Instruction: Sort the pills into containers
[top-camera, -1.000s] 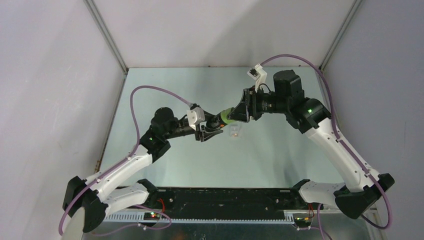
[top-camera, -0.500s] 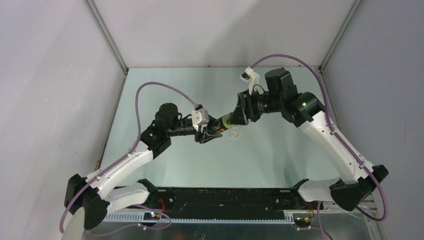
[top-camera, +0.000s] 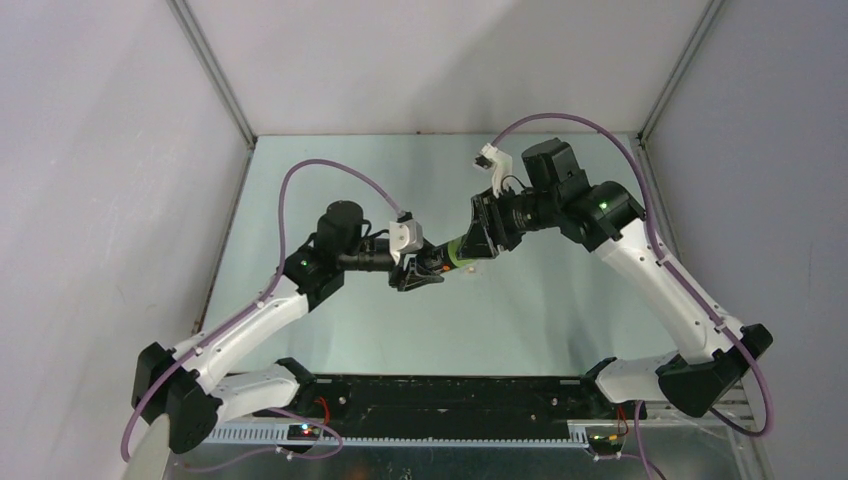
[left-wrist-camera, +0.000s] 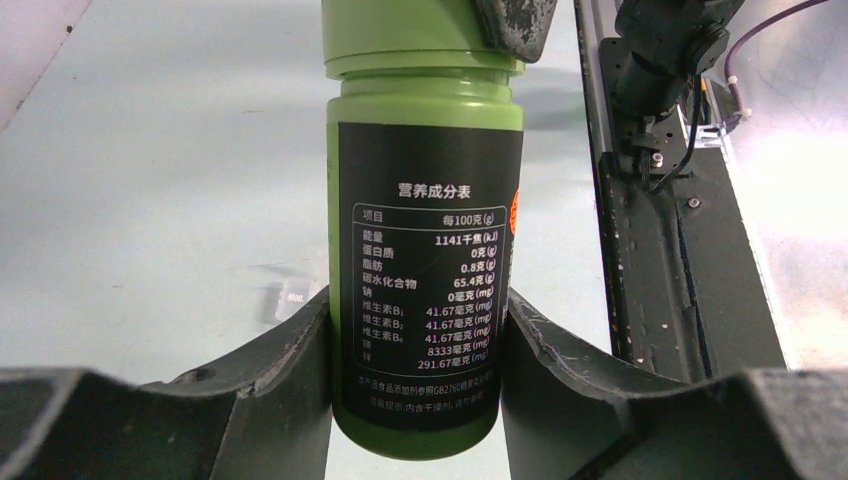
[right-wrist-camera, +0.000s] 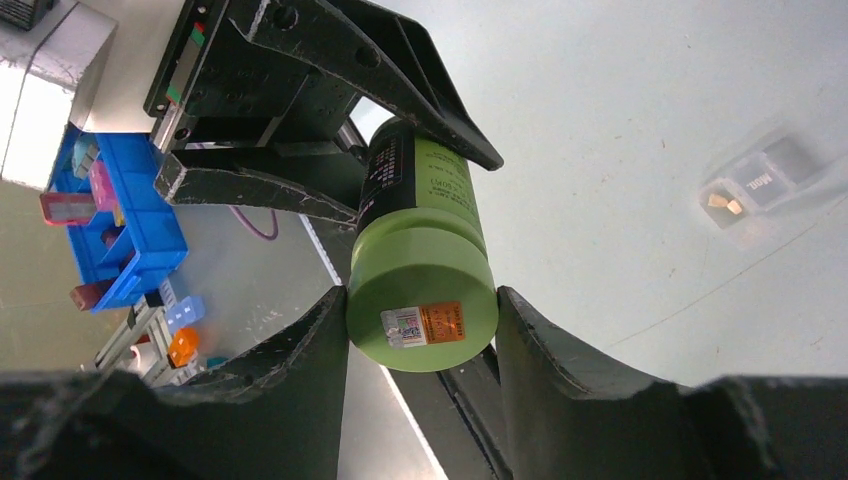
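Note:
A green bottle (top-camera: 456, 250) with a dark label hangs above the table between both arms. My left gripper (left-wrist-camera: 418, 310) is shut on the bottle's body (left-wrist-camera: 425, 230). My right gripper (right-wrist-camera: 420, 300) is shut on its green cap (right-wrist-camera: 425, 305), which bears a small orange sticker. In the top view the left gripper (top-camera: 428, 268) and the right gripper (top-camera: 472, 243) meet at the bottle. The containers (right-wrist-camera: 757, 185), a small clear two-compartment box, lie on the table under and beside the bottle, with orange pills (right-wrist-camera: 722, 203) in one compartment. A corner of the containers (left-wrist-camera: 290, 297) shows beside the left finger.
A black rail (left-wrist-camera: 680, 250) with cables runs along the near table edge. Beyond that edge a blue bin (right-wrist-camera: 120, 220) holds small coloured items. Enclosure walls stand at the table's left, right and back.
Both grippers with the bottle have shifted slightly nearer. The right wrist has swung left and rolled. The bottle now covers part of the containers in the top view.

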